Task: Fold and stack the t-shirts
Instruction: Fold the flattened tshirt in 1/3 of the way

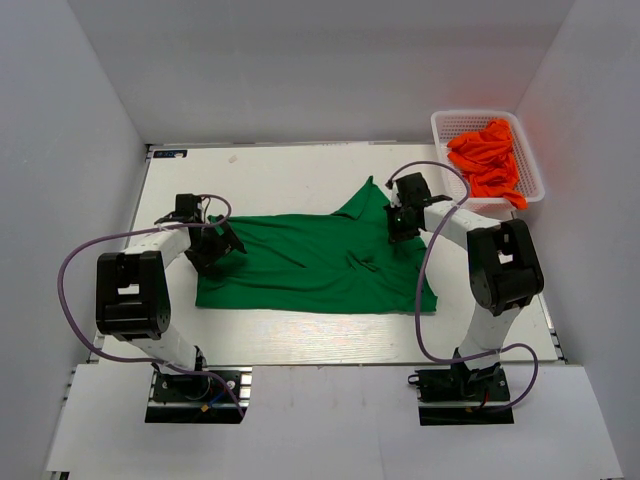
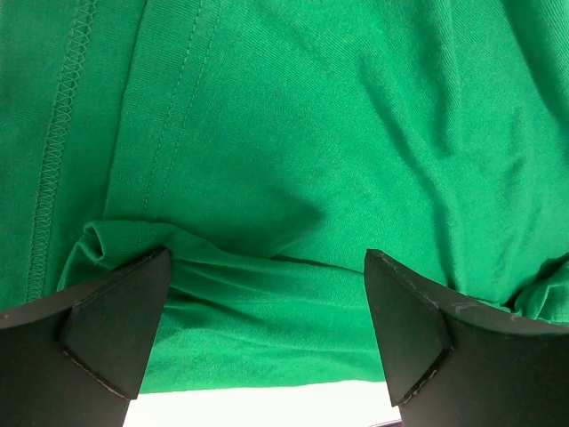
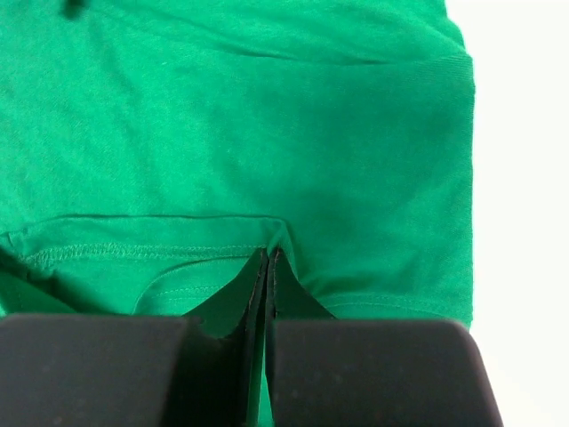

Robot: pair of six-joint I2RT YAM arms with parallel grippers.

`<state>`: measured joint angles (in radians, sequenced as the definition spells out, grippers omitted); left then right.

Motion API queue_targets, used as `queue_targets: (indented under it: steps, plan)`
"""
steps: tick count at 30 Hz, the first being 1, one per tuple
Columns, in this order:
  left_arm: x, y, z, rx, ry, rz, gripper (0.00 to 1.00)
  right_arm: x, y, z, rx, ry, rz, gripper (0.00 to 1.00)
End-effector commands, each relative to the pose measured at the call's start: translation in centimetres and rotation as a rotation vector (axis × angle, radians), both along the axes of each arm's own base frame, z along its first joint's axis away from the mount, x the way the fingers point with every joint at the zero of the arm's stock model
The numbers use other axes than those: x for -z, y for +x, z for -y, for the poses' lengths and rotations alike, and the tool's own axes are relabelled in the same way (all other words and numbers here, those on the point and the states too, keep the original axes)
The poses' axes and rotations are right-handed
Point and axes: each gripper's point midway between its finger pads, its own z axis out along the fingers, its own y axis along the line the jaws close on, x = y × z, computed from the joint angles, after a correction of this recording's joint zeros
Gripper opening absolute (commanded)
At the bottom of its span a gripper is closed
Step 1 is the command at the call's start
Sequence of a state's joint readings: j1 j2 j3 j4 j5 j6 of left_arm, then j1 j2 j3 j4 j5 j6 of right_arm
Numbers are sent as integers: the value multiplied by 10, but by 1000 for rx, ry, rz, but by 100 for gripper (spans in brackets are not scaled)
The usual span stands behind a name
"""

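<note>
While the green t-shirt [image 1: 310, 265] lies spread across the middle of the table [image 1: 280, 170], it is far from flat: wrinkles gather near its centre, and one corner peaks up toward the far side, next to the right arm. The orange t-shirts [image 1: 487, 160] sit heaped in the white basket [image 1: 440, 120] at the far right corner, well apart from the work.

At the shirt's right side, the right gripper [image 3: 268, 267] has its jaws pressed together on a small tent of green cloth just beside a stitched hem [image 3: 116, 252], so it seems to hold the garment. At the left edge, the left gripper [image 2: 267, 302] stands with jaws spread wide, a rolled ridge of cloth lying between its fingertips [image 2: 116, 311] and bare table showing just below.

The step in hand looks like taking hold at both sides to spread or fold the shirt. To do it well, the left jaws should sink onto that ridge and close on the full thickness, not merely the top layer. Both arms should then lift evenly and keep the cloth lightly taut between them, or the central wrinkles get folded in. The main risk is a thin pinch on the right slipping under tension.
</note>
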<state>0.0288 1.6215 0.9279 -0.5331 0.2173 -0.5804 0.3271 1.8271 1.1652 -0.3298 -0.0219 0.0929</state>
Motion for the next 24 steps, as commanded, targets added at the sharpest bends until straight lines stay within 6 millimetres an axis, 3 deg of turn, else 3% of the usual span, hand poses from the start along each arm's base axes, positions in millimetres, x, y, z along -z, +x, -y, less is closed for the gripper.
queue_targets:
  steps: [1,7,17,18,21,24]
  plan:
    - [10,-7,-7,-23,31,-32,100,-15,14,7,79,-10,58,0]
    - [14,-15,-13,-48,45,-53,100,-21,12,40,269,-88,38,0]
    - [14,-19,-14,-59,51,-62,100,-17,10,47,338,-86,5,0]
    - [14,-19,-14,-59,51,-62,100,-17,11,45,335,-80,2,2]
    - [6,-10,-16,-64,60,-32,100,-23,16,36,284,-44,19,21]
    - [-18,8,-12,-52,50,39,100,-46,24,15,191,43,72,39]
